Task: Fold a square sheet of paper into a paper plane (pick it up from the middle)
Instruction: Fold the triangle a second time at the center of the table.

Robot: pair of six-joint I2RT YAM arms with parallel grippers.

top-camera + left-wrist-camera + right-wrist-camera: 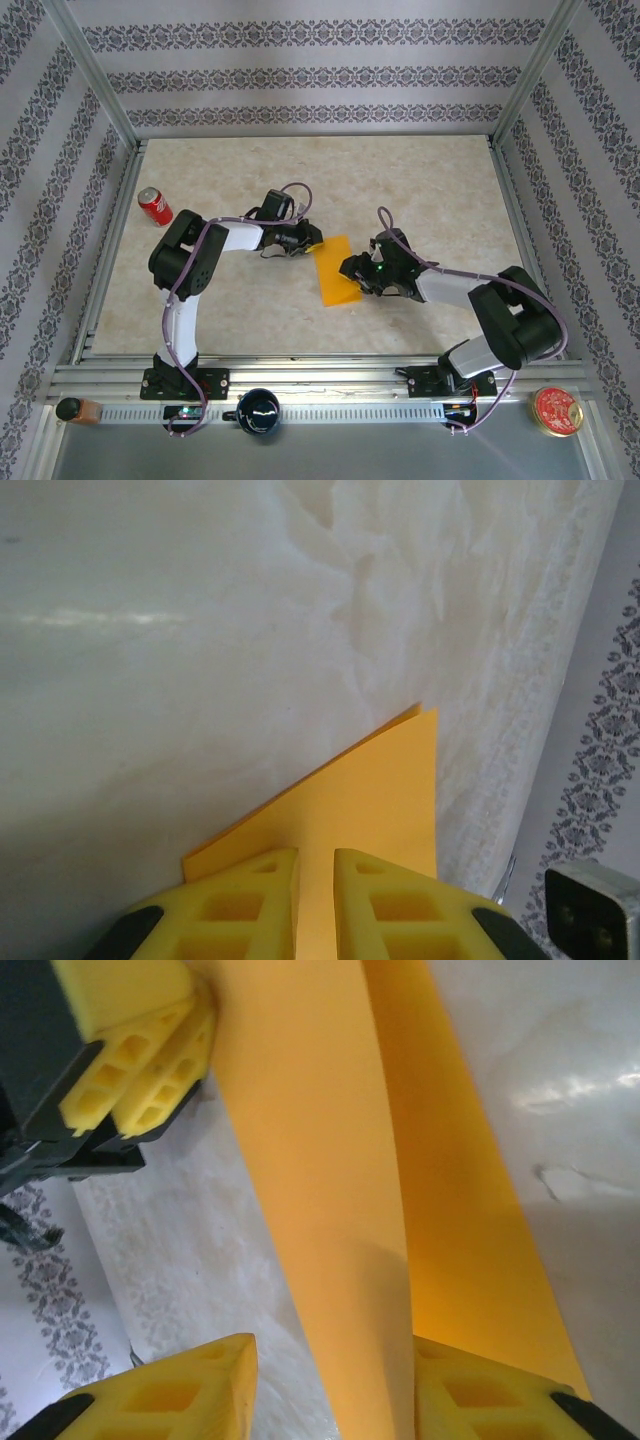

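Two arm bases sit at the bottom edge of the overhead view, on a metal rail beside a dark round cup [258, 410] and a red-topped tin [557, 411]. Above them, a pale marbled worktop [430, 180] carries an orange-yellow sheet of paper [335, 275] near the centre, folded into a long, narrow shape. The left tool [300, 243] reaches in from the left to the paper's upper end. The right tool [352, 270] meets its right side, lower down. A red soda can [155, 206] lies at the worktop's upper left, well apart from the paper.

From the left wrist, the left tool [316, 855] shows at the bottom edge as two yellow fingers [250, 900] with a thin slot between them. The paper [380, 790] rises out of that slot to a point right of centre, and this tool is slightly open over the sheet.

From the right wrist, the right tool [332, 1345] has its yellow fingers [170, 1395] in the bottom corners, standing apart. A raised fold of the paper [300, 1160] runs up between them. The finger at lower left is clear of the paper; whether the other finger touches it cannot be told. At upper left, the left tool [150, 1070] is slightly open at the paper's far end.
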